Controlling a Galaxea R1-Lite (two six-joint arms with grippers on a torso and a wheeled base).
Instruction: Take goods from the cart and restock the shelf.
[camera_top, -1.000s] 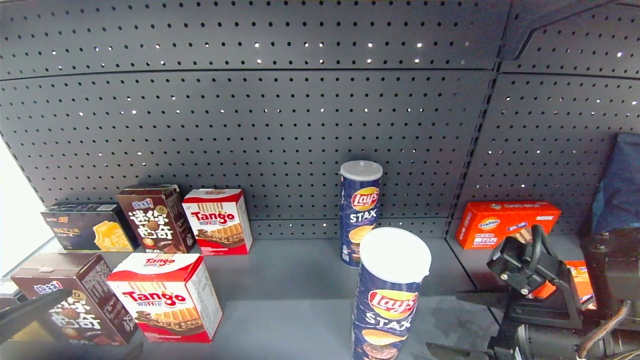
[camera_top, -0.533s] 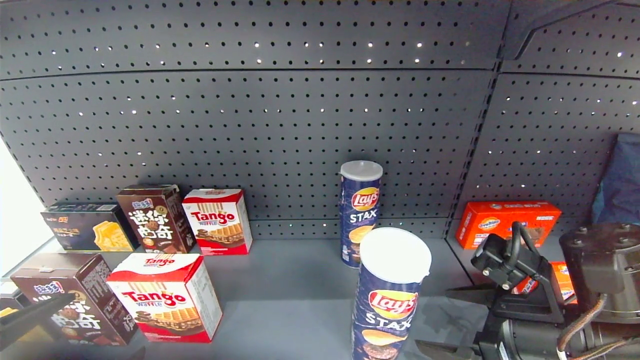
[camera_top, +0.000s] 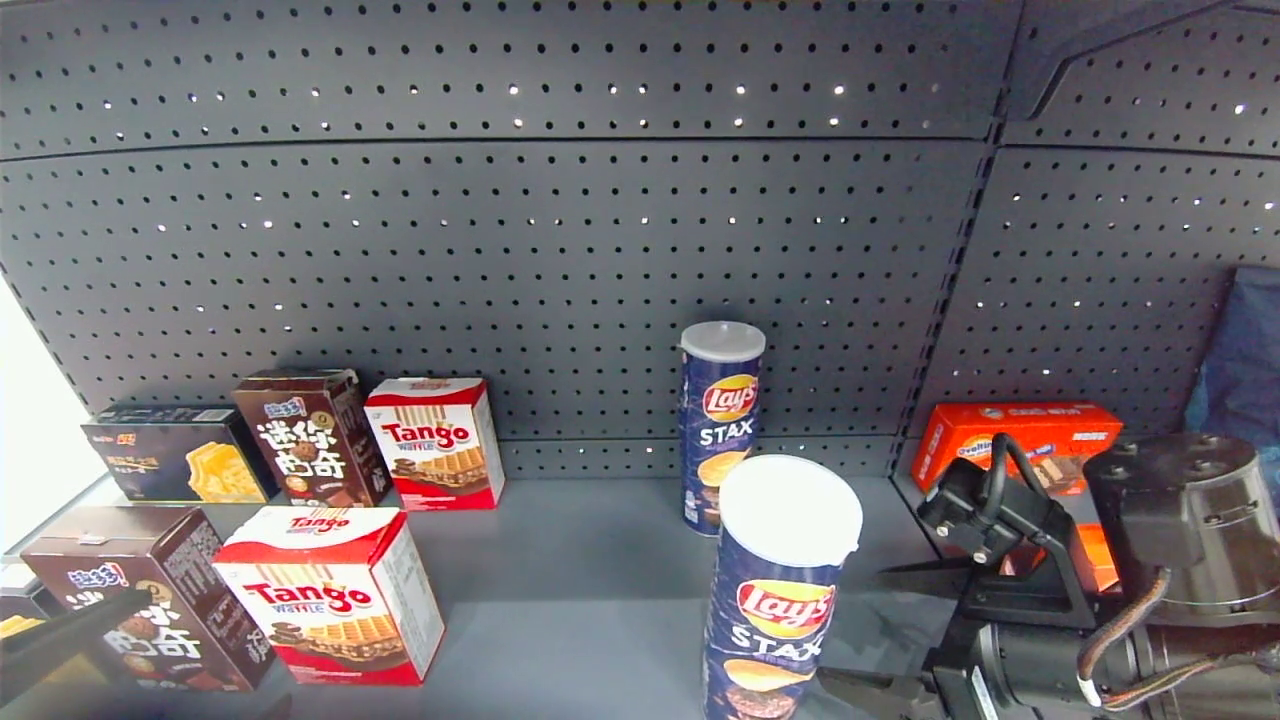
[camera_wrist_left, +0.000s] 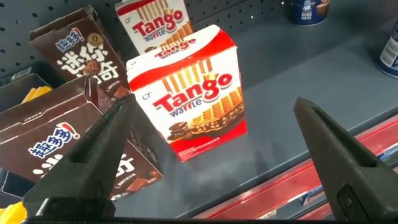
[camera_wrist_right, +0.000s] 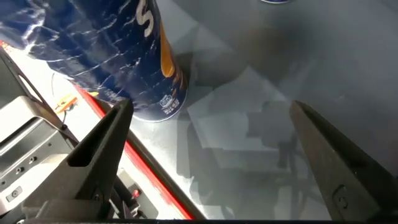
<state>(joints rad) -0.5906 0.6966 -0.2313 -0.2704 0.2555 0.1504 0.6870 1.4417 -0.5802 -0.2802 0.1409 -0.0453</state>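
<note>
- I am viewing the grey shelf (camera_top: 600, 560), with its perforated back panel (camera_top: 500, 250) filling the upper half of the head frame.
- The left pincer (camera_wrist_left: 213, 102) is hanging wide open and gripping nothing. Its two dark fingers are framing the front wafer box (camera_wrist_left: 189, 93) without touching it.
- That red-and-white box is standing upright at the lower left of the head frame, just beside the front cookie box (camera_top: 150, 600), which is brown.
- Behind them, at middle left, three boxes are standing in a row against the back panel: the rear wafer box (camera_top: 437, 442), the rear cookie box (camera_top: 310, 437) and a dark box (camera_top: 175, 455) with a yellow picture.
- The right pincer (camera_wrist_right: 211, 106) is also gaping wide and carrying nothing. It is hovering over bare shelf just beside the front chip can (camera_wrist_right: 106, 50), near the shelf's red front edge.
- In the head frame that blue can is standing upright at lower centre under a white lid, and the rear chip can (camera_top: 722, 425) is standing behind it near the back panel.
- An orange box (camera_top: 1010, 430) is lying at the right, partly hidden by the right arm, and a blue bag (camera_top: 1240, 360) is showing at the right edge.
</note>
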